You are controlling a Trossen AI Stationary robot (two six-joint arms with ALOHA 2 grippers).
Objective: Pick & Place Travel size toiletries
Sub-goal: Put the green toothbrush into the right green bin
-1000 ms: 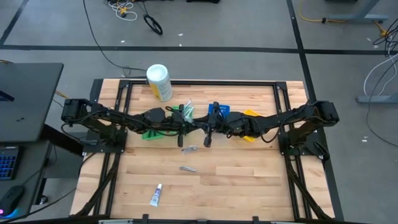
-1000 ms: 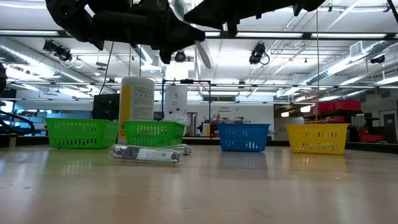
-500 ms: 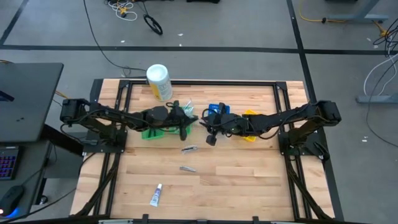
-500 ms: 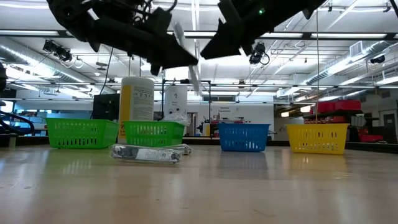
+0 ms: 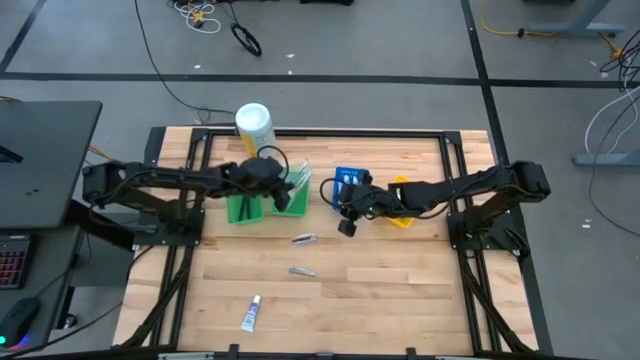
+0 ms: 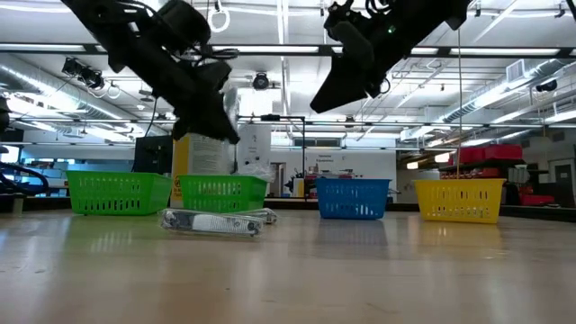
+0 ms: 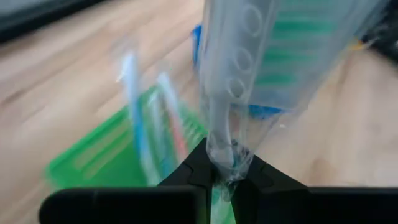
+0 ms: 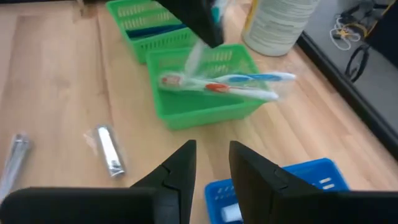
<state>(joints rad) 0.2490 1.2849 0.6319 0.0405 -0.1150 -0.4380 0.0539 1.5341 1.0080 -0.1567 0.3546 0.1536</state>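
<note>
My left gripper [image 5: 283, 188] hangs over the two green bins [image 5: 243, 208], shut on a toothbrush in a clear wrapper [image 7: 239, 68]. In the right wrist view it [image 8: 200, 26] stands above the nearer green bin [image 8: 199, 106], in which other toothbrushes [image 8: 230, 84] lie across the rim. My right gripper [image 8: 211, 168] is open with nothing between its fingers, above the table in front of the blue bin [image 5: 350, 180]. Two silvery pieces [image 5: 305, 239] [image 5: 301, 271] and a white tube [image 5: 251, 314] lie flat on the table. My left gripper pinches the wrapped toothbrush by one end [image 7: 222, 149] between its two fingers. The toothbrush runs on forward past the fingertips, along the fingers. The gripper slants down from the table's left, and the toothbrush is lifted clear, above the green bin.
A white-and-yellow canister [image 5: 256, 132] stands at the far edge behind the green bins. A yellow bin [image 5: 402, 200] sits to the right of the blue one. The near half of the table holds only the silvery pieces and the tube.
My left gripper has swung from the table's middle toward the far left, carrying the wrapped toothbrush over the green bins, and it has turned and tipped on the way. My right gripper has tipped downward and drawn a little toward the right, away from the left one.
</note>
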